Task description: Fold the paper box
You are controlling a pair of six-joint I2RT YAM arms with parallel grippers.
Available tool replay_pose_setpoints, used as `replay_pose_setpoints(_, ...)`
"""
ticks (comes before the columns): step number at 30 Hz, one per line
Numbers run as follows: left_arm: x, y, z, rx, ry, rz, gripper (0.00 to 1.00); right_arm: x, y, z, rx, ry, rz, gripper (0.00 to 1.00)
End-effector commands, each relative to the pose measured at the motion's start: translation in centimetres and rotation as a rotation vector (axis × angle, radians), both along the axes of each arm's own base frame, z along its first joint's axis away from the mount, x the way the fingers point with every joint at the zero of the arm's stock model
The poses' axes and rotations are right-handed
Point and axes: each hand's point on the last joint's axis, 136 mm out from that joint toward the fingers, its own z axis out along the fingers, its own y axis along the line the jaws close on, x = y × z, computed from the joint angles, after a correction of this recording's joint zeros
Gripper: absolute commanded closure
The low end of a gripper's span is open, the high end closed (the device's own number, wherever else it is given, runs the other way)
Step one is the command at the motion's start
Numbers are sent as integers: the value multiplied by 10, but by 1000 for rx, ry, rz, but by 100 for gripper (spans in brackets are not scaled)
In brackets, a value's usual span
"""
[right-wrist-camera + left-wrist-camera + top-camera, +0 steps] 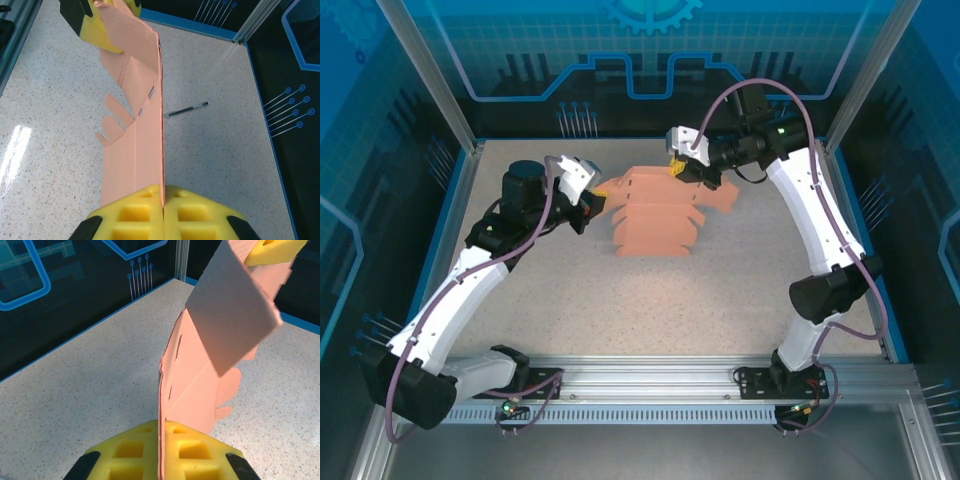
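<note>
grip check: left fingers (131, 452) and right fingers (134, 212) are each clamped shut on opposite edges of the paper box (655, 215), holding the sheet up over the far desk (620, 310). i judge folding barely begun: creased, no walls closed. whether its lower tabs touch the desk is unclear.

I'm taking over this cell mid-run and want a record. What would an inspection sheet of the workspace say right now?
Surface: speckled beige table, no spills seen.
Job's things: paper box, not yet a box; a sheet with tabbed flaps, partly bent, held between both grippers.
Clutter: one dark pen lying on the table beside the sheet.
Grippers: left gripper and right gripper each shut on an edge of the paper box.
Cables: purple cable looping above the right arm, another along the left arm.
Surroundings: blue printed walls, metal frame rail at the near edge.
</note>
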Motion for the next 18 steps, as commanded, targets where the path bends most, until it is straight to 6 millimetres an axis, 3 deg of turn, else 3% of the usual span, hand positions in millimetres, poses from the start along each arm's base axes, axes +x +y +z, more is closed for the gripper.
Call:
replay_pose_setpoints(1,1,-4,18,-23,-49,-14,98,-6,5,-1,12,51,13,98)
replay_pose_setpoints(6,5,-4,12,-39,-67,-2,76,-10,2,9,76,105,-53,100)
replay_pose_setpoints(12,11,2,8,-58,-88,18,52,-35,-5,18,189,203,-115,100)
replay_pose_setpoints(18,2,5,9,-115,-89,-12,33,-53,-14,18,268,280,-173,100)
